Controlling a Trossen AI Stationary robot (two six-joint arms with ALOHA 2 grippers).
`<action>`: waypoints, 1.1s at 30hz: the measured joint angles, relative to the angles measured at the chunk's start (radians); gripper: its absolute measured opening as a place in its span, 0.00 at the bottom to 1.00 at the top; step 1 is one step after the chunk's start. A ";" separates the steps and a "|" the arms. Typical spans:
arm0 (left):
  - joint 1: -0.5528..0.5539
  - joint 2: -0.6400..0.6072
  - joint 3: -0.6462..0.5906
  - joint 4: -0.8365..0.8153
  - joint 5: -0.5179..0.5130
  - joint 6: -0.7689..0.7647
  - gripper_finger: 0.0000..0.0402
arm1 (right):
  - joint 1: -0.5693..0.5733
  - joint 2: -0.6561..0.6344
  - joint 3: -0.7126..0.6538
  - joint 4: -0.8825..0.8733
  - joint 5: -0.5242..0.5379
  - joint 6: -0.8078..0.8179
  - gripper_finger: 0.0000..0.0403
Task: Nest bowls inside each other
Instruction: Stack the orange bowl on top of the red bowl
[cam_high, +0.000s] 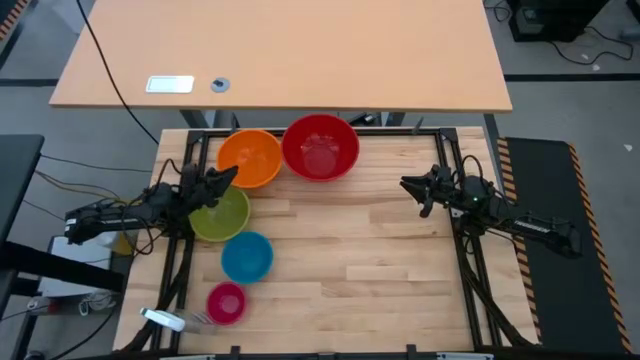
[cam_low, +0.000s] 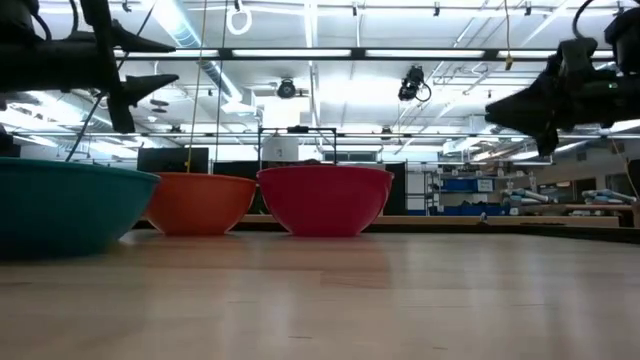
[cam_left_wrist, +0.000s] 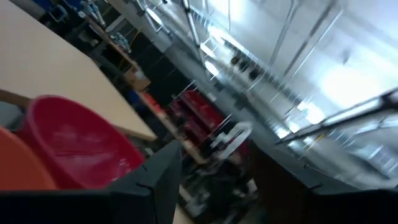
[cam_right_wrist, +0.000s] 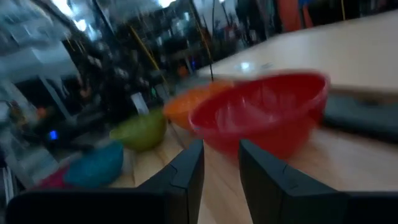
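Five bowls stand upright on their bases on the left half of the wooden table. The red bowl (cam_high: 320, 146) and the orange bowl (cam_high: 250, 157) are at the far edge. Toward the near edge follow the yellow-green bowl (cam_high: 220, 213), the blue bowl (cam_high: 247, 256) and the pink bowl (cam_high: 226, 301). None sits inside another. My left gripper (cam_high: 224, 180) hangs open in the air over the yellow-green bowl's far rim, next to the orange bowl. My right gripper (cam_high: 408, 186) is open at the table's right, raised (cam_low: 500, 110), with its fingers (cam_right_wrist: 186, 174) pointing toward the red bowl (cam_right_wrist: 261, 115).
Black frame rails (cam_high: 440, 150) run along the table's sides and far edge. A tan desk (cam_high: 280, 50) stands beyond the far edge. A small white-handled object (cam_high: 165, 320) lies by the pink bowl. Bare wood (cam_high: 370, 260) fills the table's middle and right.
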 joint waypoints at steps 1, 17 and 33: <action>0.000 0.000 0.000 0.011 0.000 -0.013 0.48 | 0.000 0.000 0.000 0.052 0.014 0.015 0.27; 0.000 0.000 0.000 0.139 -0.020 -0.074 0.48 | 0.002 0.149 0.017 0.493 0.052 0.355 0.27; 0.000 0.153 0.237 -0.303 -0.123 -0.012 0.48 | 0.023 0.942 0.637 0.213 -0.073 0.185 0.27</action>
